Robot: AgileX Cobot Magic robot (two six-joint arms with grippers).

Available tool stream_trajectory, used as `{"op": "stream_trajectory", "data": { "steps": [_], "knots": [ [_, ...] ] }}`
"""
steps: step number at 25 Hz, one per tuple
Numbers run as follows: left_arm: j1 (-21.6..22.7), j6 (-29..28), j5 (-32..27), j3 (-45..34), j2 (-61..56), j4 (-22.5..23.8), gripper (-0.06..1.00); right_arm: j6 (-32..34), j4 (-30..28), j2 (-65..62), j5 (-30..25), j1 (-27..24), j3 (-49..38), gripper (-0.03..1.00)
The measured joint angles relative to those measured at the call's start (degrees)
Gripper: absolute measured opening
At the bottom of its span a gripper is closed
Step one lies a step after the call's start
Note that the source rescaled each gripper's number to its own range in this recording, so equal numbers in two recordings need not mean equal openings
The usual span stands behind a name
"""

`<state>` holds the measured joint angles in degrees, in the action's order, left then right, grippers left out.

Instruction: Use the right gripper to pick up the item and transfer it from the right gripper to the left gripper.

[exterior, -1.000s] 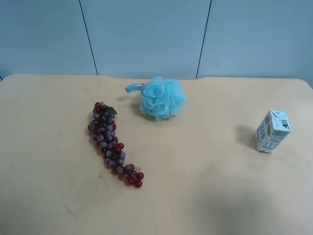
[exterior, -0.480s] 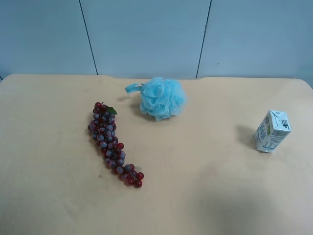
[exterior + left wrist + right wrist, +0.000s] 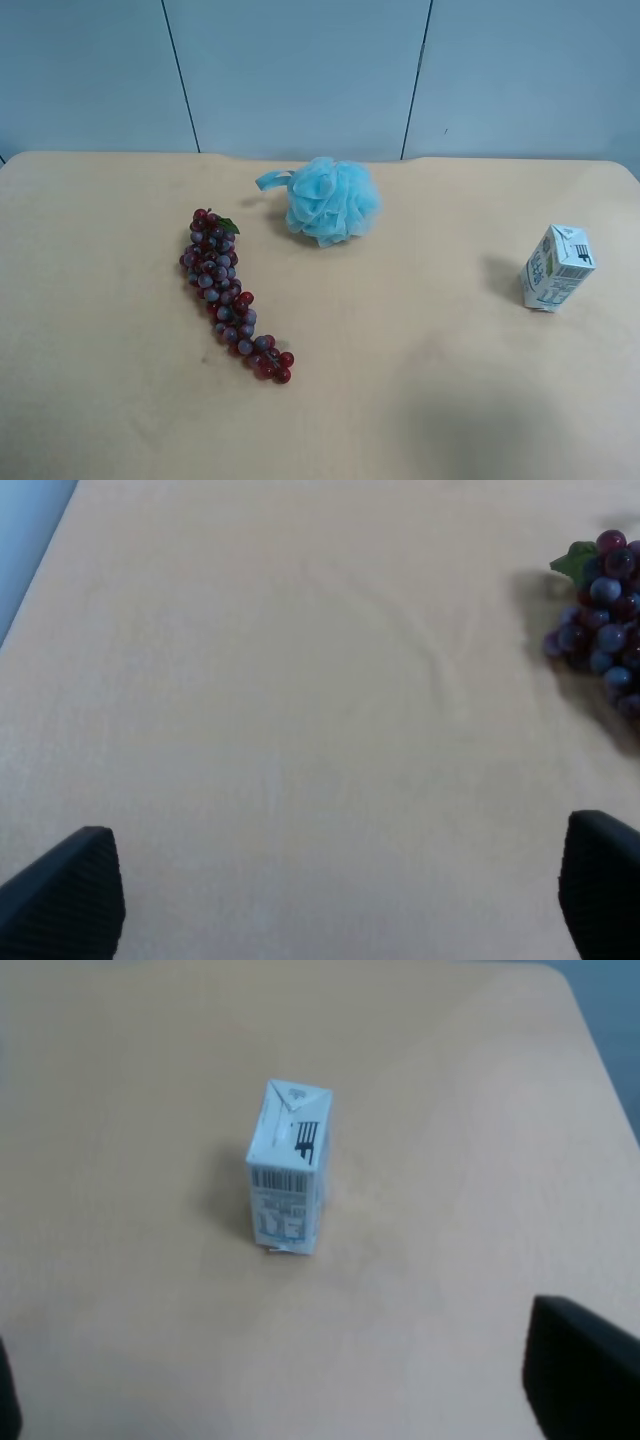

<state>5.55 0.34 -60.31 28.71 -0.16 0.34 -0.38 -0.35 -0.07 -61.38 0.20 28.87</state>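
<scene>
Wrist views alone show the right claw (image 3: 295, 1388) and the left claw (image 3: 330, 888), both wide and empty. The milk carton (image 3: 557, 268) stands upright, well apart from the pouf (image 3: 332, 200), on a beige surface (image 3: 420, 390) before a blue wall (image 3: 300, 70).

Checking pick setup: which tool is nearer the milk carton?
Right. The right tool faces the milk carton, apart from it; the left tool is by the grape bunch instead.

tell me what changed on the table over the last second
Nothing visibly changed. The carton, grapes and pouf lie where they were, and no arm shows in the high view.
</scene>
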Motion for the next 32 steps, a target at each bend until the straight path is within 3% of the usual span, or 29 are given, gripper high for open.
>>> {"op": "stream_trajectory", "data": {
  "steps": [19, 26, 32],
  "knots": [
    [0.0, 0.0, 0.0, 0.0, 0.0, 0.0, 0.89, 0.0, 0.0, 0.0, 0.0, 0.0, 0.0, 1.00],
    [0.0, 0.0, 0.0, 0.0, 0.0, 0.0, 0.89, 0.4, 3.2, 0.0, 0.0, 0.0, 0.0, 1.00],
    [0.0, 0.0, 0.0, 0.0, 0.0, 0.0, 0.89, 0.4, 5.1, 10.3, 0.9, 0.0, 4.0, 1.00]
  ]
}}
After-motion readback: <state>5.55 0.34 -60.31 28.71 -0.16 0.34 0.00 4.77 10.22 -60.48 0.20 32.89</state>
